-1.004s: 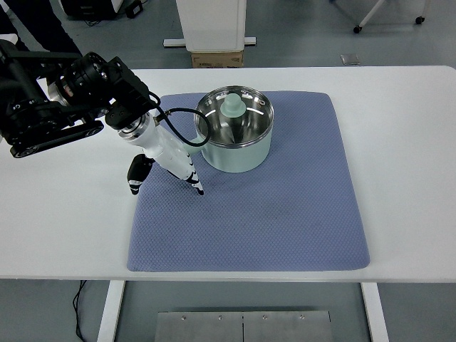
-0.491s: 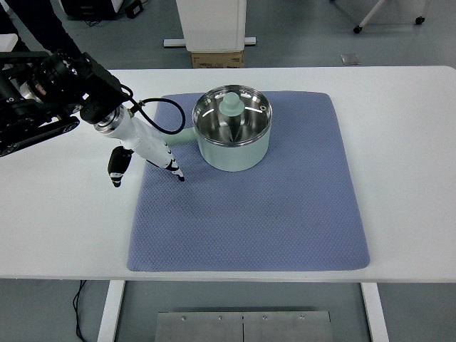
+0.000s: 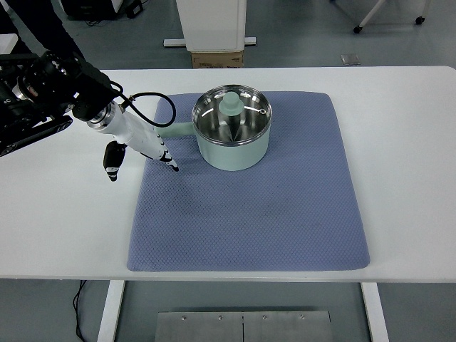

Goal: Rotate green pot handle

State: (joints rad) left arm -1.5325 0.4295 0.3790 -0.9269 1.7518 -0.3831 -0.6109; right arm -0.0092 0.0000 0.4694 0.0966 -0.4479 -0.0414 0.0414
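Observation:
A pale green pot (image 3: 234,146) with a steel-rimmed glass lid and a green knob (image 3: 230,104) sits on the back half of the blue mat (image 3: 271,206). Its green handle (image 3: 176,131) sticks out to the left, toward my left hand. My left hand (image 3: 139,152) hangs over the mat's left edge, just in front of the handle. Its white fingers (image 3: 153,146) are stretched out, with dark tips and nothing held. The thumb (image 3: 112,162) hangs down over the white table. My right arm does not show.
The white table (image 3: 399,142) carries the mat. A black cable (image 3: 153,107) loops from my left wrist over the mat's back left corner, near the handle. Behind the table stand a white pedestal (image 3: 212,25) and a cardboard box (image 3: 217,58).
My left hand has drawn back to the left and slightly away from the pot. The pot's handle, hidden behind the hand before, now shows pointing left.

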